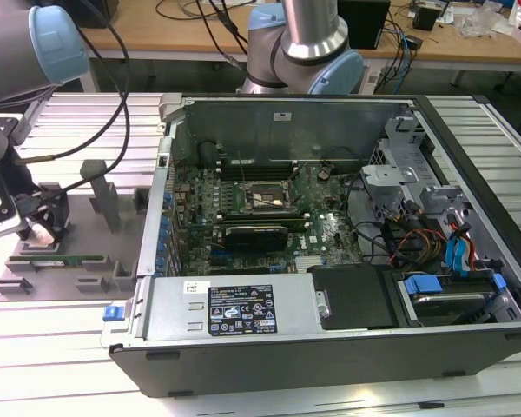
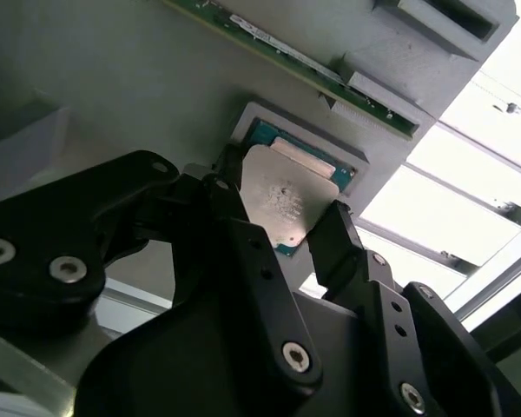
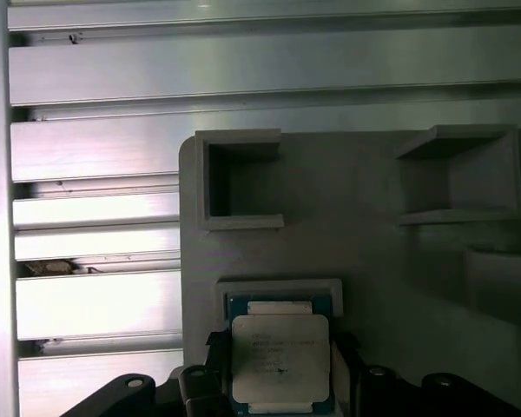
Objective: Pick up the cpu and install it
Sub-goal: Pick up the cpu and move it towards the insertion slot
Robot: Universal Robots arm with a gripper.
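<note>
1. Exterior view's left: gripper [image 1: 40,229] is hanging low over the grey fixture [image 1: 87,276]. A memory stick [image 1: 62,258] is lying just beside it.
2. Second wrist view: fingers [image 2: 230,204] are clamping the cpu [image 2: 282,204] on two opposite edges, lid facing up.
3. First wrist view: cpu is sitting at its pocket [image 3: 280,287] in the fixture. Can't tell whether it's resting in or raised off.
4. Exterior view's right: case [image 1: 330,356] is lying open, socket [image 1: 265,198] sitting mid-board, well apart from the gripper.
</note>
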